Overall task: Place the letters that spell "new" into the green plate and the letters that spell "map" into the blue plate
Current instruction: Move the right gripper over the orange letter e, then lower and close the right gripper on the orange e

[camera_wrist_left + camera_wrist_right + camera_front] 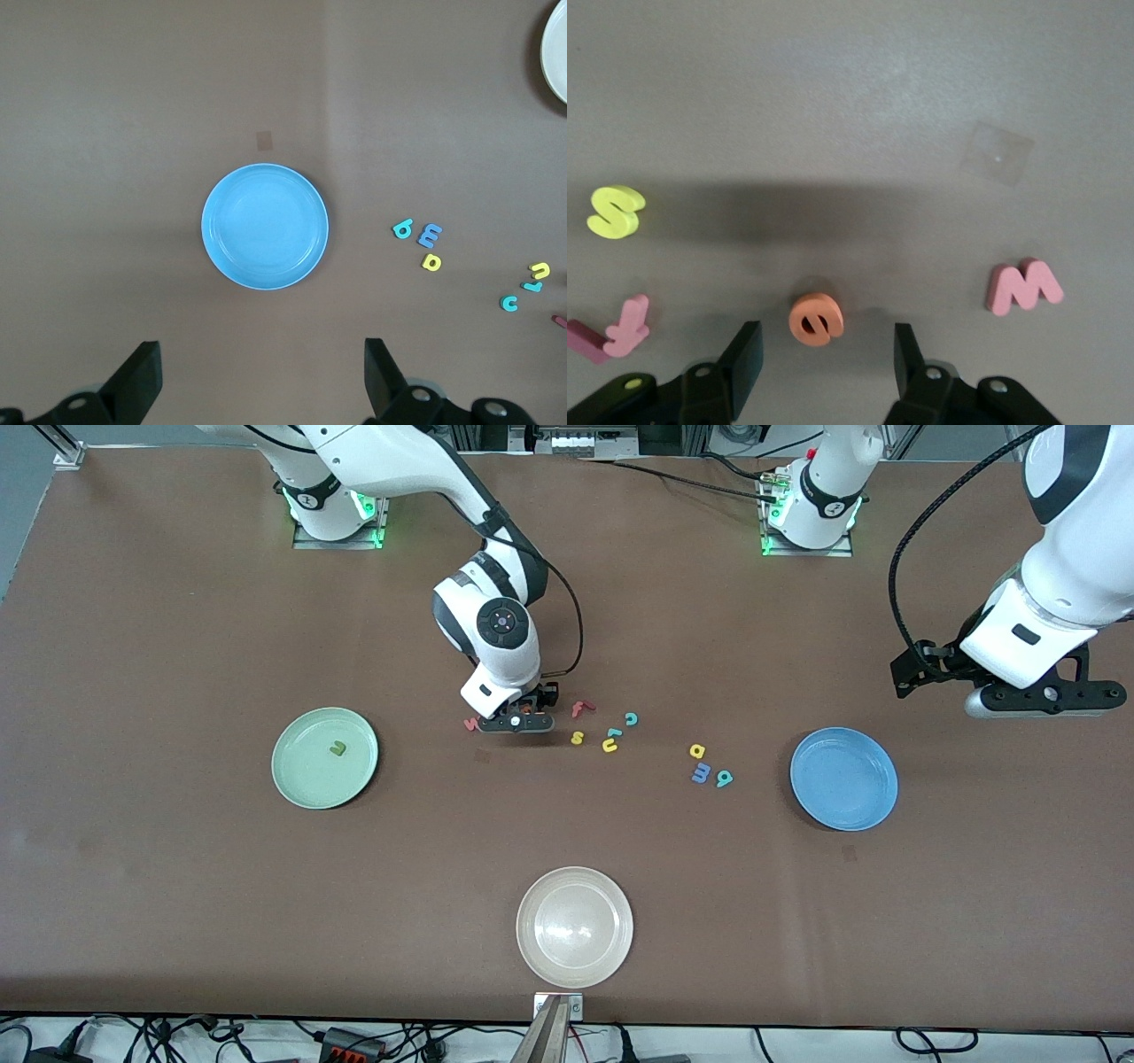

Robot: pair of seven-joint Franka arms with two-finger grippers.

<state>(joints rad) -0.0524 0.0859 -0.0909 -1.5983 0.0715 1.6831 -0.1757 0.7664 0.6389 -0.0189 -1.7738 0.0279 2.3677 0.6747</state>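
Just rounded foam orange "e" (816, 319)

Green plate (301, 779) toward the right arm's end of the table, holding the "n" (337, 749); blue plate (864, 802) toward the left arm's end; third plate (611, 948) near the table edge closest to the front camera. Between the first two, mid-table: "w" (471, 724), "e" (816, 319), "f" (580, 708), "s" (577, 737), "u" (609, 746), "c" (632, 718). Nearer the blue plate: "a" (697, 751), "m" (701, 773), "p" (724, 779), close together.
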